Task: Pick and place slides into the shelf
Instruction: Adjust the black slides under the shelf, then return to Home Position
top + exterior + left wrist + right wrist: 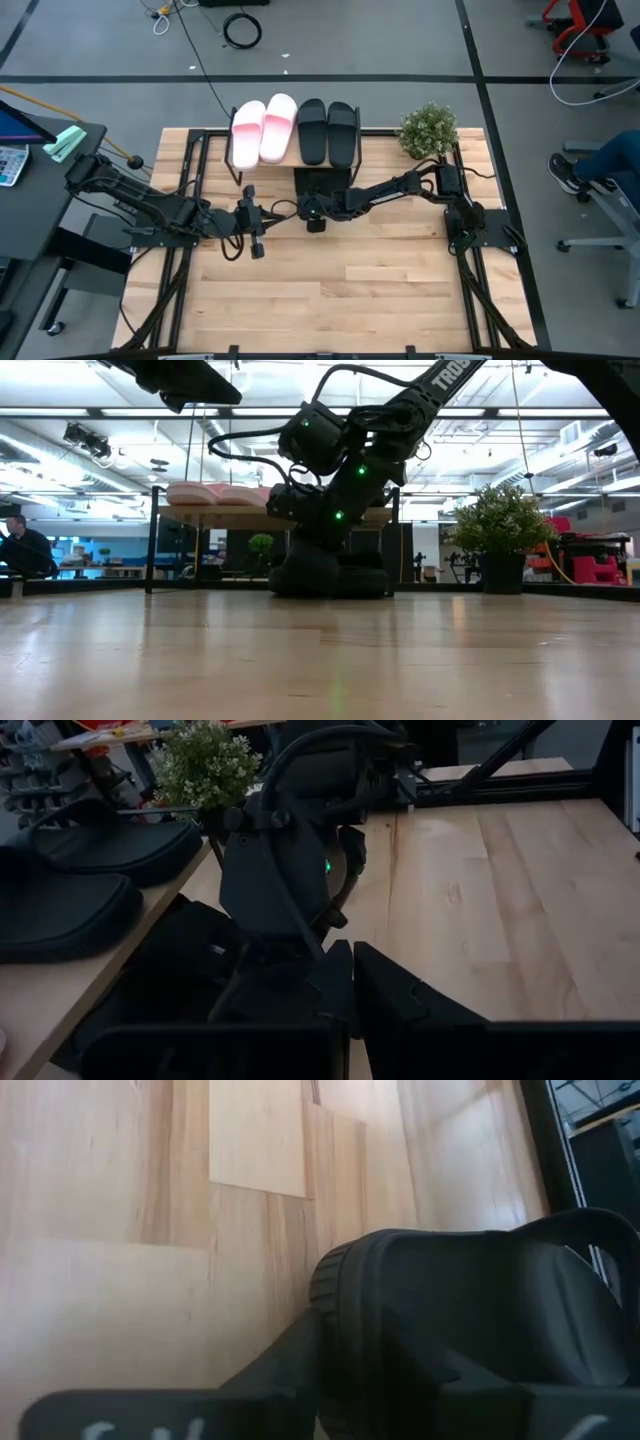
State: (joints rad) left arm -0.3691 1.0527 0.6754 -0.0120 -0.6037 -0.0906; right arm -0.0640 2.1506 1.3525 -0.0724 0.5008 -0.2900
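The shelf (pixel 283 164) stands at the table's far edge. Two pale pink slides (pixel 263 128) and two black slides (pixel 327 130) lie flat on its top board. Another black slide (pixel 330 582) rests on the table just in front of the shelf and shows in the lower right of the right wrist view (pixel 470 1310). My right gripper (pixel 316 215) reaches in from the right and comes down on this slide, shut on it. My left gripper (pixel 272 212) hovers beside it toward the table's left, shut and touching nothing, fingers together (pixel 350 995). A second slide lies beside the first under the arm. My right gripper holds the first black slide on the table at one rounded end (pixel 335 1285), coming from above and slanting down. One finger (pixel 275 1370) lies against the slide's side; the slide's body hides the other. The slide's sole sits on the table (pixel 330 592).
A small potted plant (pixel 428 130) stands on the table's far right corner, right of the shelf. The near half of the tabletop (pixel 330 300) is bare wood. Black frame rails run along the left and right edges. A person sits far off in the room (pixel 22 550).
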